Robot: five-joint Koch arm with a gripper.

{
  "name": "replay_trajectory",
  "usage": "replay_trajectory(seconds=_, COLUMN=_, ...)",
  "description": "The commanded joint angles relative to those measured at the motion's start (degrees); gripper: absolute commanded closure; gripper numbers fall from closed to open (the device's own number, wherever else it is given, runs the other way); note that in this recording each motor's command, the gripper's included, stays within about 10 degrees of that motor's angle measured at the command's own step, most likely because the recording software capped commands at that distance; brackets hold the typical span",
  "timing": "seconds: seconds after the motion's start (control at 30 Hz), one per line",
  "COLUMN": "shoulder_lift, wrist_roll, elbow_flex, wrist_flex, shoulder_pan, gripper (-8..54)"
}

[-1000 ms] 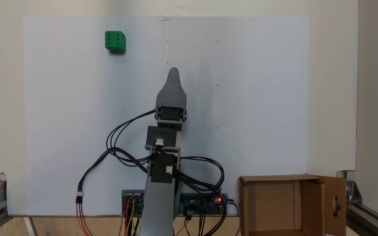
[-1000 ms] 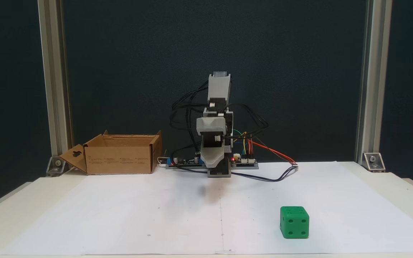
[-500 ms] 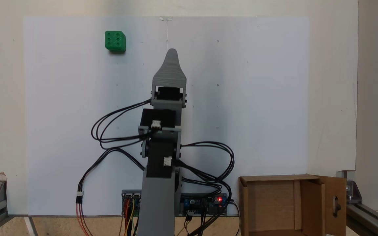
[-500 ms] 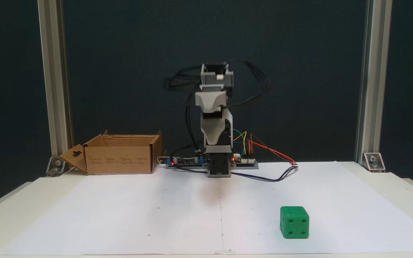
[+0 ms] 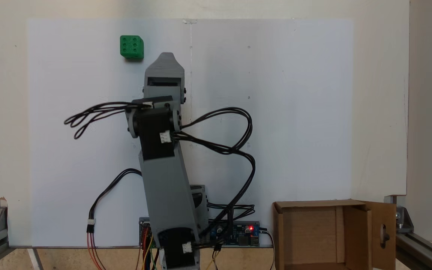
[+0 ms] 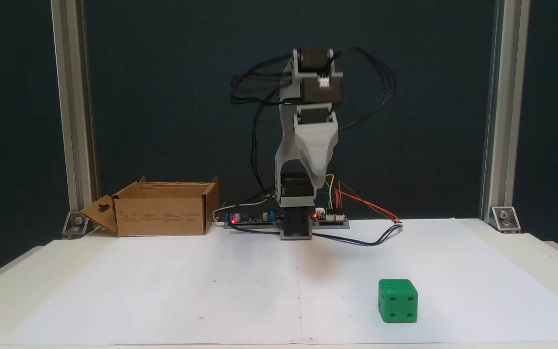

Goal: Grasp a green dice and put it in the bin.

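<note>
this is looking like a small robotics lab or hobby test bench: aluminium frame posts [image 6: 496, 111] bolted at the corners are standing around a pale table [image 6: 3, 295], with a dark backdrop [image 6: 162, 87] hanging behind. a white paper sheet [image 5: 294, 112] is covering the work area, and bare circuit boards [image 6: 330, 219] with loose coloured wires [image 6: 356, 201] are sitting exposed at the arm's base

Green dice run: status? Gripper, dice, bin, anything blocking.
Gripper raised above the paper, nothing held, jaw state unclear. Green dice on the paper, untouched. Bin open, away from the dice. No obstruction between gripper and dice.
</note>
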Motion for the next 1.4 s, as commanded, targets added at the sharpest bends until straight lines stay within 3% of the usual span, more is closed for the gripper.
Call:
replay_trajectory(seconds=0.0, shoulder_lift=-1.23, wrist_roll=3.52, elbow_flex=-6.33, wrist_flex=3.52, shoulder_pan=-0.44, gripper=3.2)
replay_trajectory(seconds=0.83, shoulder_lift=-35.42, wrist_roll=13.36, elbow_flex=-47.37, wrist_flex=13.62, shoulder_pan=-12.74, gripper=3.0)
replay_trajectory(seconds=1.37, shoulder_lift=-38.94, wrist_roll=19.16, elbow_flex=-51.68, wrist_flex=17.67, shoulder_pan=-12.48, gripper=1.8)
